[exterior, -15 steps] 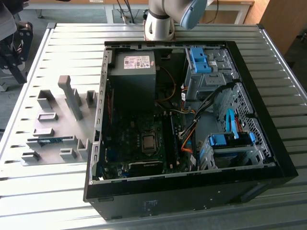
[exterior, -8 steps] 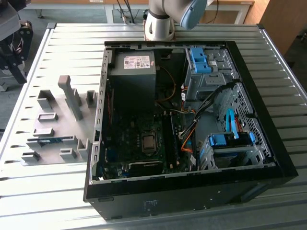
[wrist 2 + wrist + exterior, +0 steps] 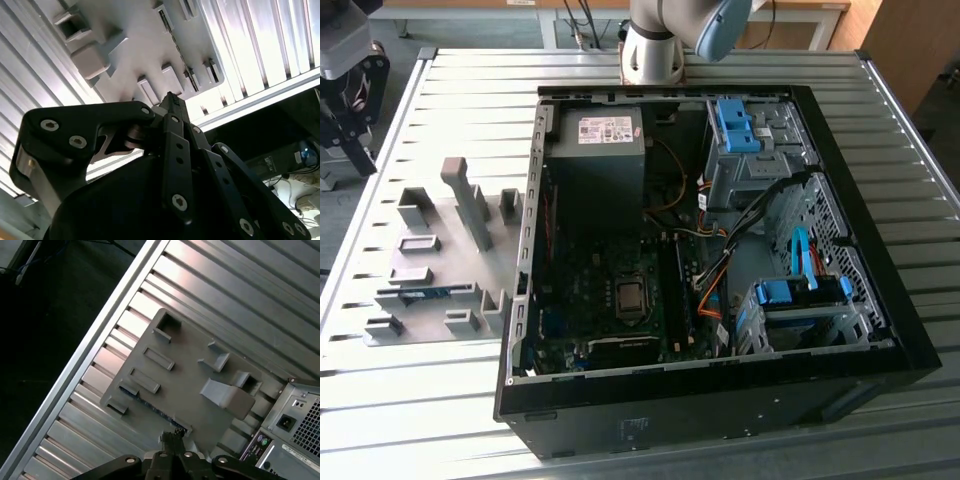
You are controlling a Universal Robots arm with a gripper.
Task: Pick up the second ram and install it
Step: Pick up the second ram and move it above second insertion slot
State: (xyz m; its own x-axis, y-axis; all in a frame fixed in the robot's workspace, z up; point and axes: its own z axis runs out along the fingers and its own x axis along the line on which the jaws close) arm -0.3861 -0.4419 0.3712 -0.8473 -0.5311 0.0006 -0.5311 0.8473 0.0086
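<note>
Pincer (image 3: 172, 436) clenched, black fingertips (image 3: 172, 102) pressed together with nothing between them, hanging clear above the grey moulded holder plate (image 3: 190, 370). The second ram (image 3: 150, 407), a thin blue circuit-board stick, lies in a slot toward one end of that plate, close to the tips but untouched. Bare ribbed aluminium table (image 3: 450, 90) lies open around the plate. The open black computer case (image 3: 720, 420) stands just beside it on the exterior view's right. The silver arm base (image 3: 655, 45) stands upright behind the case.

Open computer case (image 3: 720, 412), grey holder plate (image 3: 455, 268), slatted metal table (image 3: 410, 400)
</note>
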